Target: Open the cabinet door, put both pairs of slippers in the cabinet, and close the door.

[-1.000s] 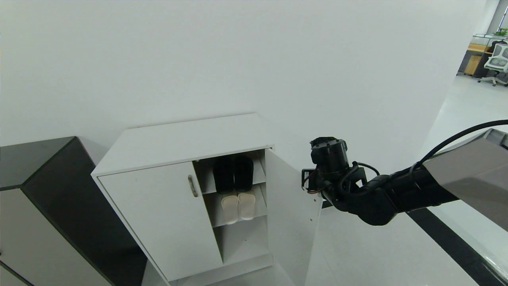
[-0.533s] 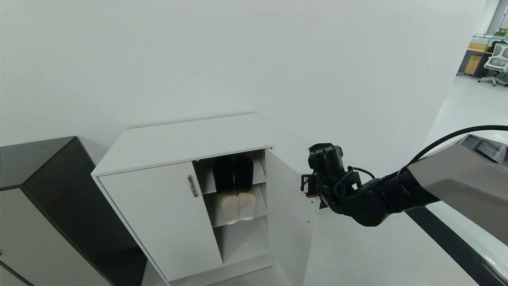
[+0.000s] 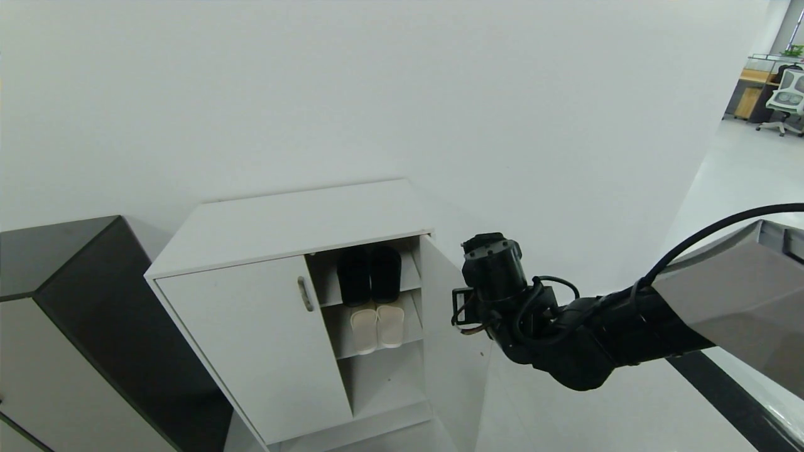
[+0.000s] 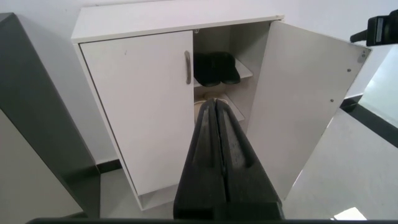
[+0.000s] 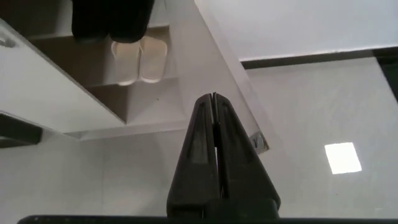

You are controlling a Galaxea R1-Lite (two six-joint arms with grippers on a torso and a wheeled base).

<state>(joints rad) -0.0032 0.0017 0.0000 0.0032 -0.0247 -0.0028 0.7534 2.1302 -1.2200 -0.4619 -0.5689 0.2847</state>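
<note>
Inside the white two-door cabinet (image 3: pixel 295 220), the black slipper pair (image 3: pixel 369 274) sits on the top shelf and the cream slipper pair (image 3: pixel 377 326) on the shelf below. Its R-hand door (image 3: pixel 449 358) stands open; the L-hand door (image 3: pixel 251 351) is closed, w/ a small metal handle (image 3: pixel 305 294). The right pincer (image 5: pixel 213 96) has its fingers pressed together, holding nothing, tips just beside the open door's outer edge; contact can't be told. The left pincer (image 4: pixel 215 101) is likewise closed tight and empty, well apart from the cabinet front. A glossy black cabinet (image 3: pixel 63 270) stands just beside, on the L. Vs 1 s ago, the right arm has swung toward the cabinet and the door looks slightly further in; slippers unmoved.
</note>
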